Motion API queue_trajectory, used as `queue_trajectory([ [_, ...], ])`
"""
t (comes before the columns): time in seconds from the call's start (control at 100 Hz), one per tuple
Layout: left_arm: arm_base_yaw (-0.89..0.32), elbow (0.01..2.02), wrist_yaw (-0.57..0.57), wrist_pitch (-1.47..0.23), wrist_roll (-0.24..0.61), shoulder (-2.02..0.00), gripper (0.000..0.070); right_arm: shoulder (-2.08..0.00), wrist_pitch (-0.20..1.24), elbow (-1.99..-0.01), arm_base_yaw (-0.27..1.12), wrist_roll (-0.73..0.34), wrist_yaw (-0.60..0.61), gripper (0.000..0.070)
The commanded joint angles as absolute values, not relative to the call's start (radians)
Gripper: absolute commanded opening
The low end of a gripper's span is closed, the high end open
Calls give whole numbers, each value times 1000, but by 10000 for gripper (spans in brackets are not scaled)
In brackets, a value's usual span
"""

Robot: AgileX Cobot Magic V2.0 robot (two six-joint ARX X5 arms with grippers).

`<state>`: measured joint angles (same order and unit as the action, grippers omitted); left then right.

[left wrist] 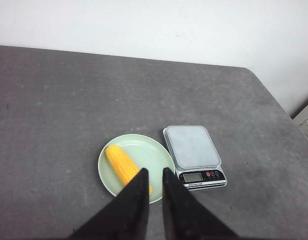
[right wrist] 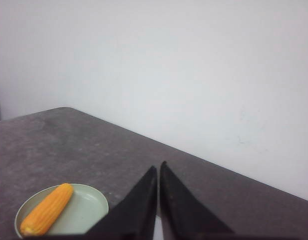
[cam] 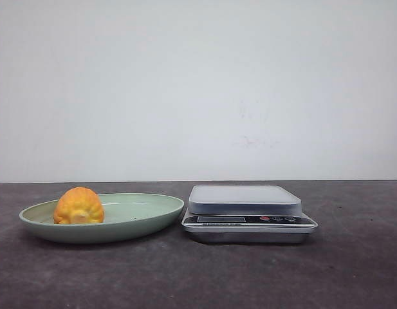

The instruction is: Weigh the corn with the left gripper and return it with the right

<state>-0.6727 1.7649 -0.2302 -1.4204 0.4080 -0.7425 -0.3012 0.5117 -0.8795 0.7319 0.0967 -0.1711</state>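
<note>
The corn [cam: 78, 206] lies on the left part of the pale green plate [cam: 140, 219]. From the front I see its orange-yellow end; it is a long cob in the left wrist view [left wrist: 123, 164] and the right wrist view [right wrist: 46, 209]. The silver scale [cam: 246, 209] stands just right of the plate, with nothing on its platform. Neither gripper shows in the front view. My left gripper [left wrist: 154, 172] hangs high above the plate's [left wrist: 154, 155] near edge, fingers close together and empty. My right gripper [right wrist: 158, 167] is also high, fingers almost touching, empty, to the side of the plate [right wrist: 89, 210].
The dark grey table [cam: 352, 270] ends at a white wall behind. In the left wrist view the table's right edge [left wrist: 288, 115] drops off beyond the scale [left wrist: 192, 146]. The scale's display and buttons [cam: 275, 219] face the front.
</note>
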Motion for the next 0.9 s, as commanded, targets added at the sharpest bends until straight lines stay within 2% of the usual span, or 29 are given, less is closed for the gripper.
queue_trajectory([
  [0.0, -680, 1787, -228, -1443, 411, -746, 0, -262, 508, -884, 703, 82, -152, 0],
  [0.09, -680, 1787, -228, -1443, 411, -746, 0, -191, 620, -849, 614, 106, -195, 0],
  [0.16, -680, 1787, -228, -1443, 411, -746, 0, -136, 680, -773, 536, 82, -269, 0],
  [0.3, -680, 1787, -228, -1443, 411, -746, 0, -28, 589, -521, 402, -11, -384, 0],
  [0.38, -680, 1787, -228, -1443, 411, -746, 0, -4, 461, -374, 341, -49, -335, 0],
  [0.51, -680, 1787, -235, -1443, 411, -745, 0, -4, 227, -182, 270, -46, -213, 0],
  [0.66, -680, 1787, -235, -1443, 411, -746, 0, -4, 4, -13, 220, -46, -177, 0],
  [0.82, -680, 1789, -236, -1443, 411, -745, 0, -4, 170, -14, 173, -49, -119, 0],
  [0.89, -680, 1789, -236, -1443, 411, -745, 0, -4, 172, -14, 168, -43, -104, 0],
])
